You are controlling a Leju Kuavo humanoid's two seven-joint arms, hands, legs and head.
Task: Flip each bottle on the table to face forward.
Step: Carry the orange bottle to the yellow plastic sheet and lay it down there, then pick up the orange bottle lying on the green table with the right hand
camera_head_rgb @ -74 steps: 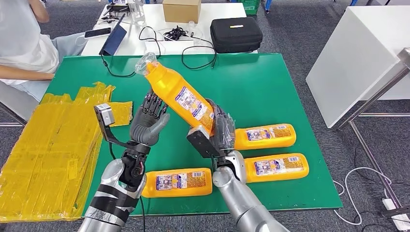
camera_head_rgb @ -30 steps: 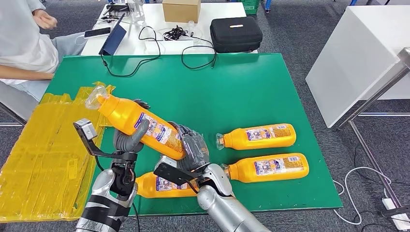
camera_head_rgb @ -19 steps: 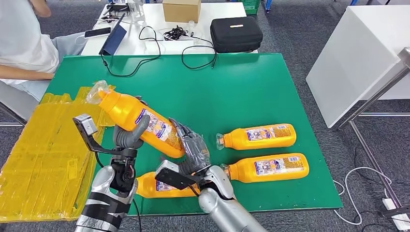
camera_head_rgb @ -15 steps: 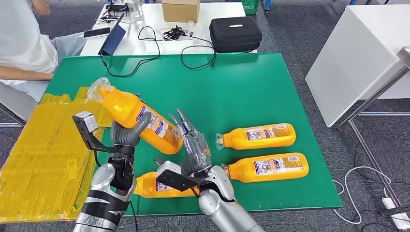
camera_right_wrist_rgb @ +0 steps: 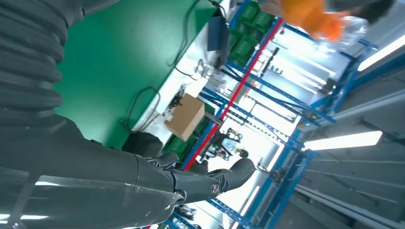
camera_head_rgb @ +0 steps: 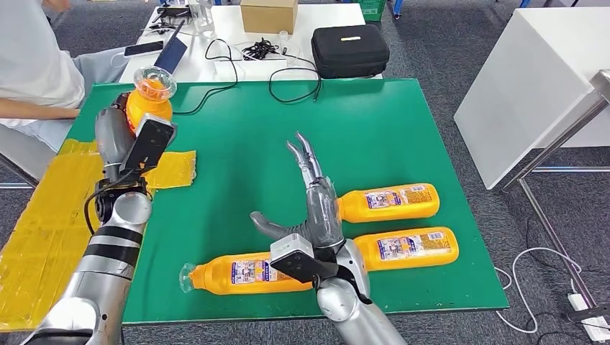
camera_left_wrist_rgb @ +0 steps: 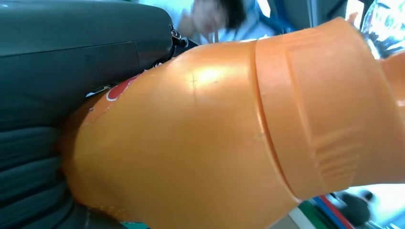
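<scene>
Orange bottle (camera_head_rgb: 148, 97) stood nearly upright, cap towards the head camera, grasped in the left hand (camera_head_rgb: 115, 140) above the green desk's (camera_head_rgb: 374, 129) left edge. The right hand (camera_head_rgb: 316, 205) hovered empty, fingers (camera_head_rgb: 306, 154) spread straight, beside three bottles lying lengthwise.

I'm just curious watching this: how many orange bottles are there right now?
4. One bottle is gripped in the left hand, raised at the table's far left; three lie on the green table: near-front, right-front, right-rear.
</scene>
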